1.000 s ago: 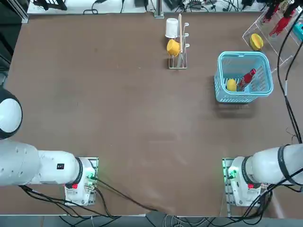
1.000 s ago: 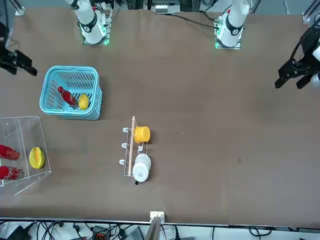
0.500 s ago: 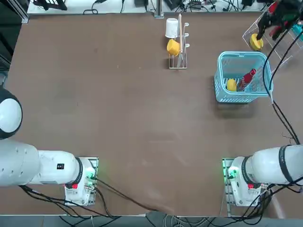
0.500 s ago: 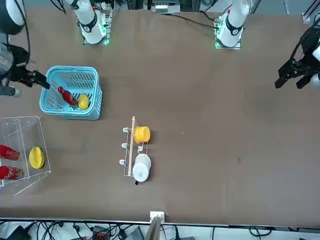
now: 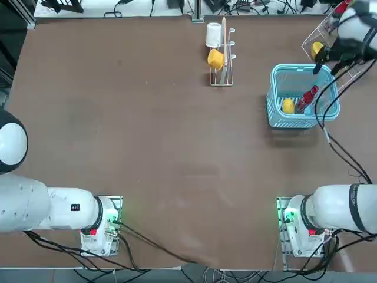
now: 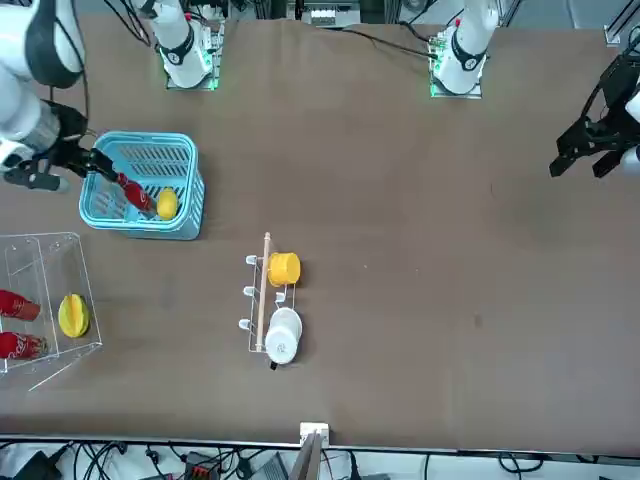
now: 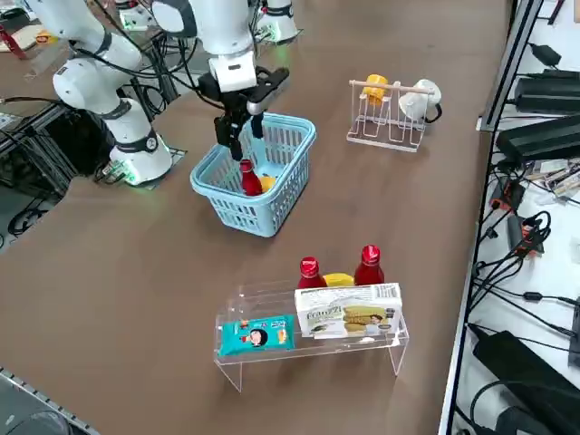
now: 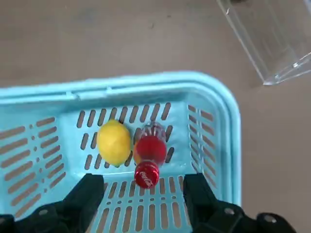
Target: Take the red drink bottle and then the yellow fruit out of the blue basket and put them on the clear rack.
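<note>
The blue basket [image 5: 274, 97] [image 6: 140, 137] [image 7: 217, 195] stands at the right of the table. In it the red drink bottle [image 5: 307, 98] [image 6: 133, 192] [image 7: 248, 178] [image 8: 148, 155] lies tilted, cap up, with the yellow fruit [image 5: 287, 105] [image 6: 166, 204] [image 8: 114, 142] touching its side. My right gripper [image 5: 320, 61] [image 6: 100, 165] [image 7: 237, 136] [image 8: 143, 194] hangs open above the basket's far right part, holding nothing, its fingers [image 8: 90, 194] still well above the bottle's cap. The clear rack [image 6: 40, 290] [image 7: 313, 335] [image 8: 272, 34] stands beyond the basket.
On the clear rack are two more red bottles [image 7: 369, 265], a larger yellow fruit [image 6: 72, 315] and two snack boxes [image 7: 349, 313]. A peg stand [image 5: 222, 56] with a yellow cup and a white cup stands at the far middle. Cables trail along the right edge.
My right arm has swung in from the far right corner by the rack and come down over the basket. The gripper has stayed open; bottle and fruit have not moved.
</note>
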Robot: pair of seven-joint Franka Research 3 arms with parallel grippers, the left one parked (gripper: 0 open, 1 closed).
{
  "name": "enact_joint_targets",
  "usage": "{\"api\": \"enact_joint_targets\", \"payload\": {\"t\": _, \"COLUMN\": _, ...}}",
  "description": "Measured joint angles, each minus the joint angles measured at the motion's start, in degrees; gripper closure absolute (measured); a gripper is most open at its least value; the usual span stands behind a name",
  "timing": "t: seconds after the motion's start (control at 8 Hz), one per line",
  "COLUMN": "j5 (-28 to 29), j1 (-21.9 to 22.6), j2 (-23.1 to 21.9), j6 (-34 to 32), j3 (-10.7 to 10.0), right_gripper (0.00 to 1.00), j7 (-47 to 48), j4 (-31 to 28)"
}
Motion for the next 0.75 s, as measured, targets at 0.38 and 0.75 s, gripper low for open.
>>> {"api": "enact_joint_targets", "payload": {"t": 0.38, "j5": 0.0, "j1": 0.03, "j2": -1.27, "j6": 5.13, "j3": 0.26, "right_gripper": 0.0, "j7": 0.0, "j4": -5.13}}
{"api": "enact_joint_targets", "payload": {"t": 0.75, "j5": -0.85, "j1": 0.03, "j2": -0.4, "j6": 8.32, "j3": 0.26, "right_gripper": 0.07, "j7": -0.06, "j4": -7.17}}
